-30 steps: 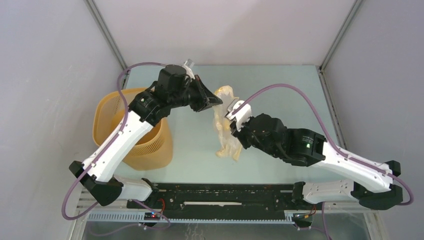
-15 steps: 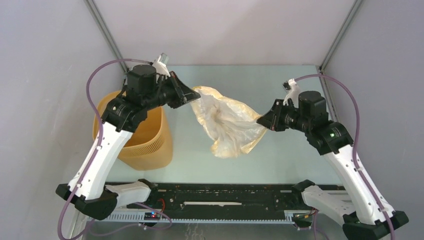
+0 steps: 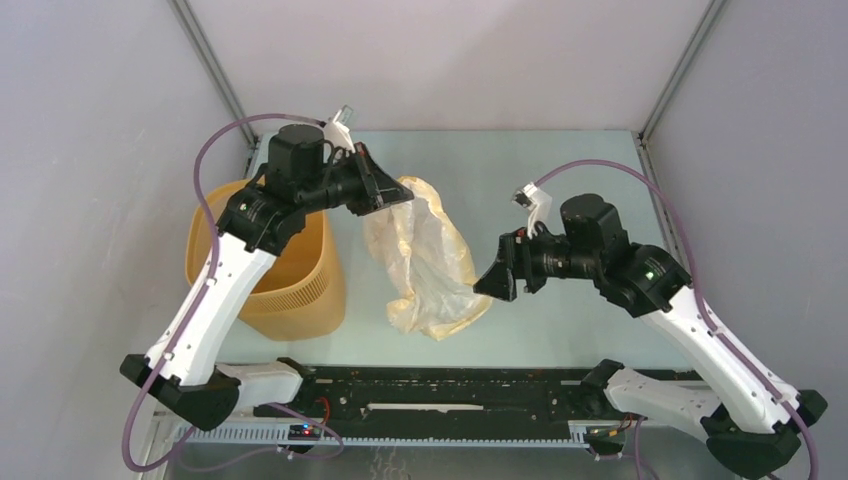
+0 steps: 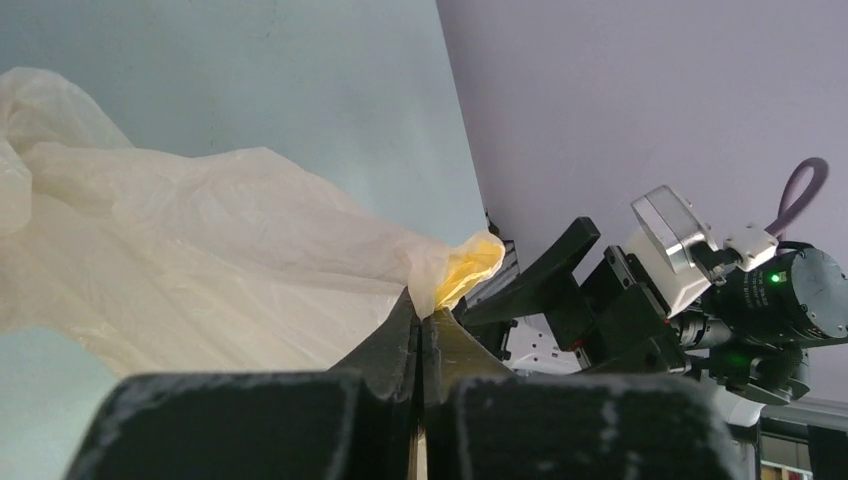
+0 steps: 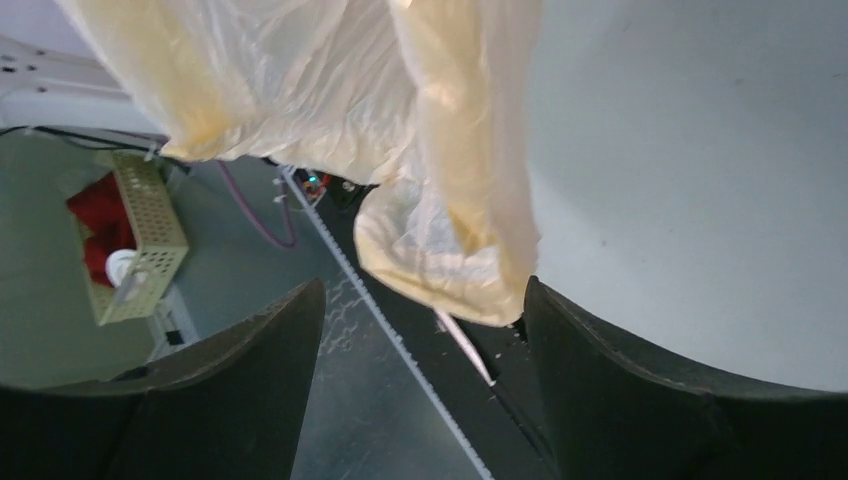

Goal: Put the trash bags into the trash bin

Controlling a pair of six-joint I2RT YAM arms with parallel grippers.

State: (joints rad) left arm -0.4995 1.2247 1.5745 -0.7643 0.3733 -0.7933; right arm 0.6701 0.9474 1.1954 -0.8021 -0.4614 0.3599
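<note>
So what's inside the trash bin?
No bag shows inside the trash bin; the trash bag hangs beside it from the left gripper. The left arm covers much of its mouth.

Bag (image 3: 425, 262) right of bin (image 3: 302, 288) (apart)

The top view is bright and even, lit from above and well diffused. The counter (image 3: 560, 170) carries only a soft, faint shadow along the edge of the bag (image 3: 425, 260), there is no glare, and everything is sharp. In the left wrist view the left pincer (image 4: 421, 310) is a dark, grainy blur along the bottom edge (too near the lens), while the bag's yellow tip glows, lit through. The right wrist view curves at its edges. The right pincer (image 5: 422, 290) has near-black, soft-edged fingers (image 5: 620, 380), and the counter looks pale and washed.
</note>
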